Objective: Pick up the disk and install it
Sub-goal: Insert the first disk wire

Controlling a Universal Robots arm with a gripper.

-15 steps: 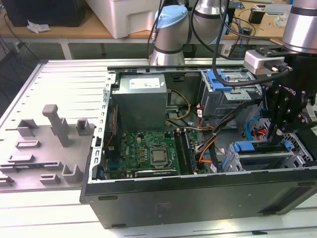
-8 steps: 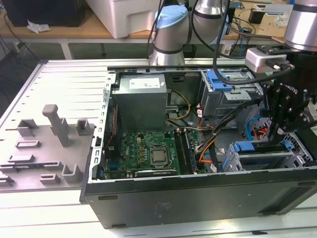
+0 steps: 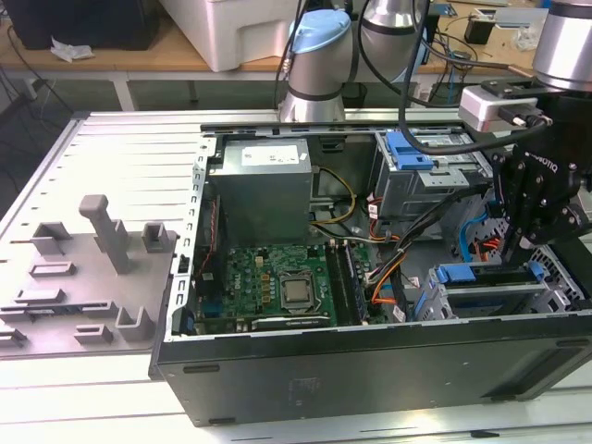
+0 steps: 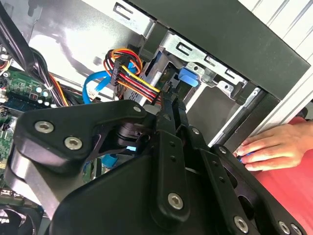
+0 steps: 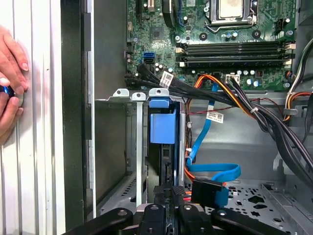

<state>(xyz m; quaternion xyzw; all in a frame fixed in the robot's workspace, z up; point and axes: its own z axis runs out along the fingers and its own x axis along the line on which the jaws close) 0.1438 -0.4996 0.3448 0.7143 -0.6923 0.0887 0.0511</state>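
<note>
The disk (image 3: 490, 294) stands on edge in the metal drive cage (image 5: 115, 147) at the front corner of the open computer case, on the exterior view's right. Its blue plastic frame shows as a tab (image 5: 163, 127) at the cage mouth, and that blue tab (image 4: 188, 77) also appears in the second wrist view. My gripper (image 3: 514, 248) is at the disk's upper edge, fingers pointing down. In both wrist views the gripper (image 4: 167, 95) (image 5: 171, 191) is almost shut, its tips in line with the disk's edge. Whether the tips touch the disk I cannot tell.
A blue data cable (image 5: 215, 171) and bundled power wires (image 4: 132, 78) hang beside the cage. The motherboard (image 3: 268, 277) and grey power supply (image 3: 264, 190) fill the case's middle. Another blue-framed bay (image 3: 412, 153) sits behind. A person's hand (image 5: 10, 73) rests outside the case wall. A grey fixture plate (image 3: 83, 277) lies left.
</note>
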